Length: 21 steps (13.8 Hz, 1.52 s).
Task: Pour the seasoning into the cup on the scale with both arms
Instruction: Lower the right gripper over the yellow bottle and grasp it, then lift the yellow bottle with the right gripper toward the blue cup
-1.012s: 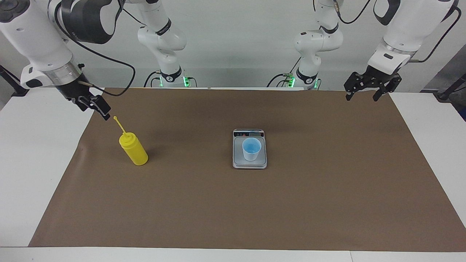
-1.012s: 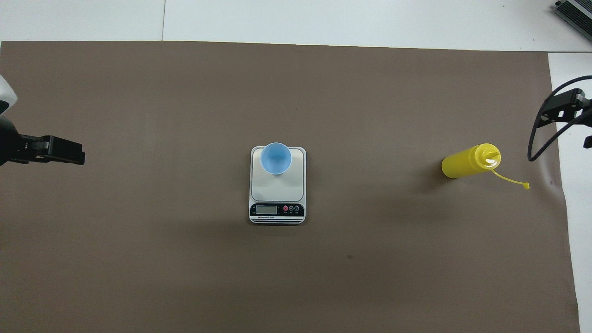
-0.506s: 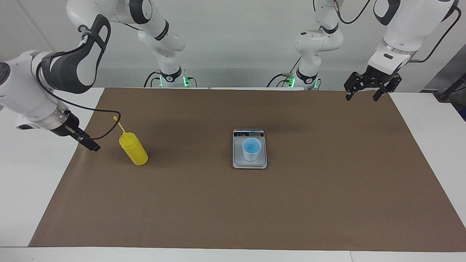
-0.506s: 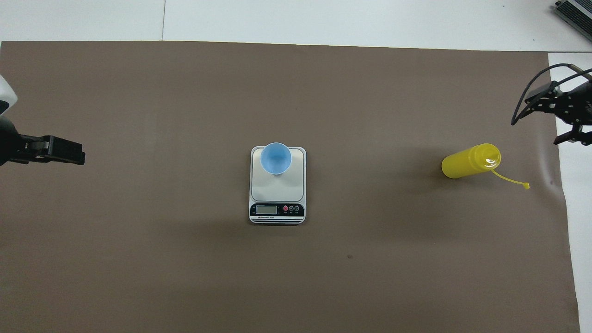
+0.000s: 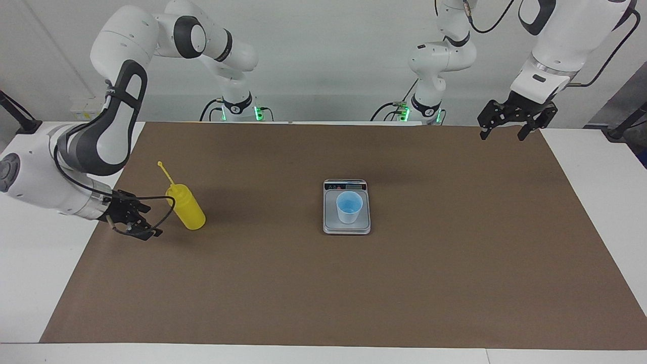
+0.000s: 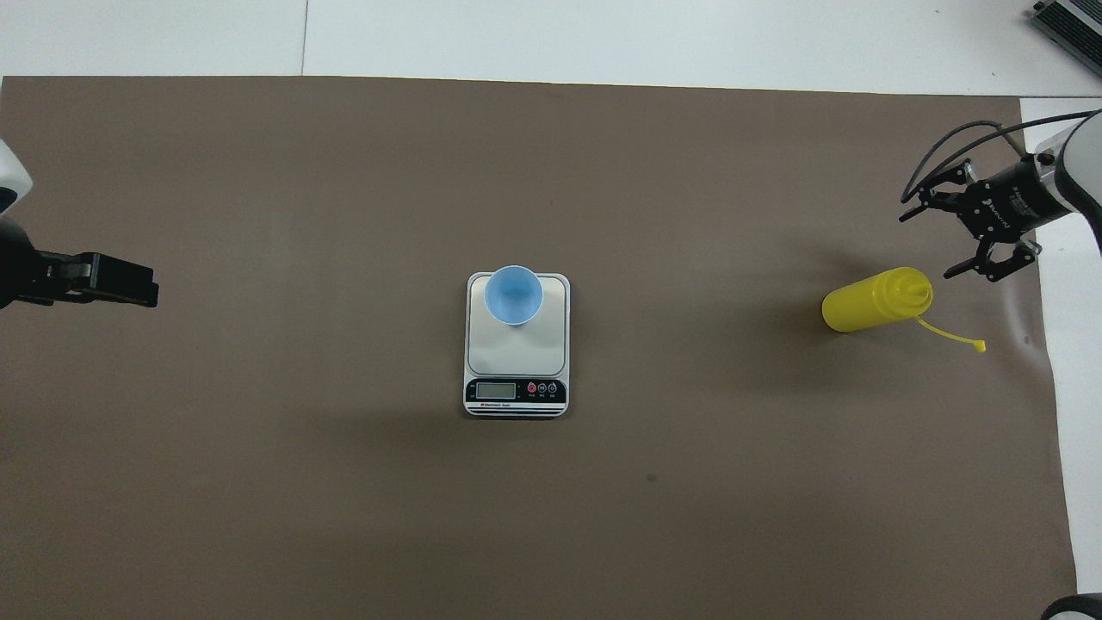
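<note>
Matt brown paper-like sheet (image 5: 323, 283) over smooth white table (image 5: 45, 253), glossy yellow plastic bottle (image 5: 188, 213) mid-left of frame, pale blue plastic cup (image 5: 349, 208) centre, on scale (image 5: 347, 226) w/ satin silver-grey plate.

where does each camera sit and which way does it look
Facing view: high across the table, looking at both robots; the right arm shows nearly whole, the left arm is cut off by the top edge, the right gripper low beside the seasoning, the left gripper waiting.
Overhead view: high above the robots' end, looking steeply down and forward; only both arms' ends show at the side edges.
Both show the cup on the scale, half a turn apart.
</note>
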Each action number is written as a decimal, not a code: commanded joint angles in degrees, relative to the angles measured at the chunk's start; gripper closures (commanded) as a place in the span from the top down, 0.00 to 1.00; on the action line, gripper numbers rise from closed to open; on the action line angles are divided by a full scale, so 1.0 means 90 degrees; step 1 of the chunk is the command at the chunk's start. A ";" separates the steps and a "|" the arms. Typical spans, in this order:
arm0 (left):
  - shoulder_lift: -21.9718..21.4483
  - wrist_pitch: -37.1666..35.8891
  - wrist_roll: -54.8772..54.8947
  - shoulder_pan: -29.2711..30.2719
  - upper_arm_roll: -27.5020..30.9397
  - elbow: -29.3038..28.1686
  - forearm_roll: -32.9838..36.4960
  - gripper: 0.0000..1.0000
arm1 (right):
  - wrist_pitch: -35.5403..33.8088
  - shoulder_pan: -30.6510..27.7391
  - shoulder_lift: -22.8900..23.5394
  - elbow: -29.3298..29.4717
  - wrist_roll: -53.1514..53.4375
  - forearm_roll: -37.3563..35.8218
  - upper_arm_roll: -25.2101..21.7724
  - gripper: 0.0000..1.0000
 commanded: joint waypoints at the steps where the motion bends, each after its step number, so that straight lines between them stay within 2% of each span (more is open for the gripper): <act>1: -0.0085 -0.0060 0.0061 0.0084 -0.0026 -0.0084 -0.0077 1.00 | -0.0253 -0.0281 0.0029 -0.0301 0.0576 0.0684 0.0065 1.00; 4: -0.0085 -0.0060 0.0071 0.0084 -0.0026 -0.0084 -0.0077 1.00 | -0.0350 -0.0536 -0.0274 -0.1035 0.0703 0.0824 0.0065 1.00; 6: -0.0085 -0.0060 0.0071 0.0084 -0.0036 -0.0084 -0.0077 1.00 | -0.0477 -0.0614 -0.0391 -0.1299 0.0713 0.0882 0.0065 1.00; 11: -0.0085 -0.0060 0.0061 0.0084 -0.0026 -0.0084 -0.0077 1.00 | -0.0331 -0.0711 -0.0528 -0.1642 0.1338 0.1828 0.0055 1.00; 13: -0.0085 -0.0060 0.0061 0.0084 -0.0026 -0.0084 -0.0077 1.00 | -0.0292 -0.0741 -0.0654 -0.1953 0.1387 0.1966 0.0065 1.00; 15: -0.0085 -0.0050 0.0061 0.0084 -0.0026 -0.0084 -0.0077 1.00 | -0.0156 -0.0770 -0.0859 -0.2402 0.1387 0.2453 0.0055 1.00; 17: -0.0085 -0.0050 0.0061 0.0084 -0.0026 -0.0084 -0.0077 1.00 | -0.0155 -0.0848 -0.0918 -0.2550 0.1319 0.2484 0.0055 1.00; 18: -0.0085 -0.0060 0.0071 0.0084 -0.0026 -0.0084 -0.0077 1.00 | -0.0223 -0.0916 -0.0928 -0.2551 0.1029 0.2484 0.0065 0.70; 19: -0.0095 -0.0050 0.0061 0.0084 -0.0036 -0.0084 -0.0077 1.00 | -0.0281 -0.0927 -0.0928 -0.2522 0.0910 0.2532 0.0065 0.01; 21: -0.0085 -0.0050 0.0061 0.0084 -0.0026 -0.0084 -0.0077 1.00 | -0.0136 -0.0917 -0.0928 -0.2492 0.0976 0.2679 0.0055 0.00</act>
